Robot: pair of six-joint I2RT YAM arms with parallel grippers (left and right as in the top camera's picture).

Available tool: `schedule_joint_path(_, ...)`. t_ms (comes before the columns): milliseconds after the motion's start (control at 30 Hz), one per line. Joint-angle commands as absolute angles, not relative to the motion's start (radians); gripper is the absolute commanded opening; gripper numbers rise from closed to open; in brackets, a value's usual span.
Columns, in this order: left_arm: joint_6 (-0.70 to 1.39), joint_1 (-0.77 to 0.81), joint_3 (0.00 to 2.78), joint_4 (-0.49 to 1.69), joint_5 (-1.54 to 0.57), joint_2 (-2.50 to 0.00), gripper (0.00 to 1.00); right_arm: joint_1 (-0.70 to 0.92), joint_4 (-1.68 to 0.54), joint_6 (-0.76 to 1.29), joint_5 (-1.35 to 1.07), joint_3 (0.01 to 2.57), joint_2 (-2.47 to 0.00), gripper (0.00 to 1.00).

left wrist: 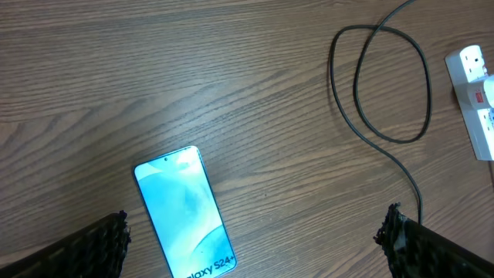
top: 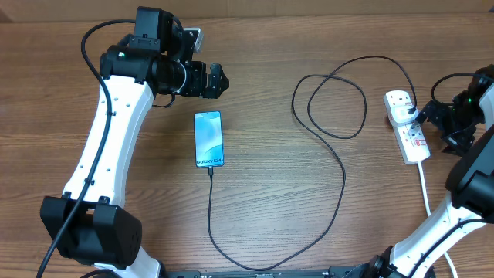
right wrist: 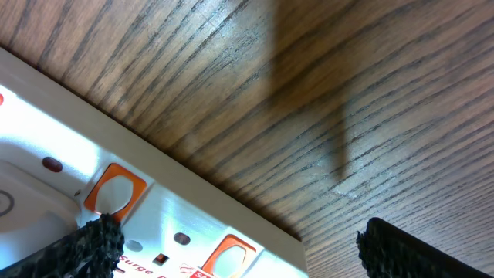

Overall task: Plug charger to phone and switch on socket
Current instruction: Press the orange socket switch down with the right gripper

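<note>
The phone lies flat with a lit blue screen; it also shows in the left wrist view. The black charger cable has its small tip at the phone's near end, loops over the table and runs to the far end of the white power strip. My left gripper is open and empty, just beyond the phone's far end. My right gripper is open, low over the strip's near edge, by the orange switches. It touches nothing that I can see.
The strip's white cord runs toward the front right. The strip's end shows at the right edge of the left wrist view. Bare wooden table surrounds everything.
</note>
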State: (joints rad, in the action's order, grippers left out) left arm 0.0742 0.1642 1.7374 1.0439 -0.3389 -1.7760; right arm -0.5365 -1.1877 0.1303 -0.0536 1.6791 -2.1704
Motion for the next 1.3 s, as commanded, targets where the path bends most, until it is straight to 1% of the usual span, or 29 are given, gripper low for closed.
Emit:
schedule_joint_path(0, 0.054, 0.171, 1.750, 1.047, -0.332, -1.749, 1.00, -0.537, -1.181, 0.134, -0.039, 1.666, -2.186, 1.00)
schedule_joint_path(267, 0.055, 0.171, 1.750, 1.050, -0.333, -1.749, 0.99, -0.552, -1.254, 0.133, -0.039, 1.787, -2.185, 1.00)
schedule_joint_path(1267, 0.055, 0.171, 1.750, 1.055, -0.332, -1.749, 1.00, -0.548, -1.231, 0.154, -0.024, 1.787, -2.230, 1.00)
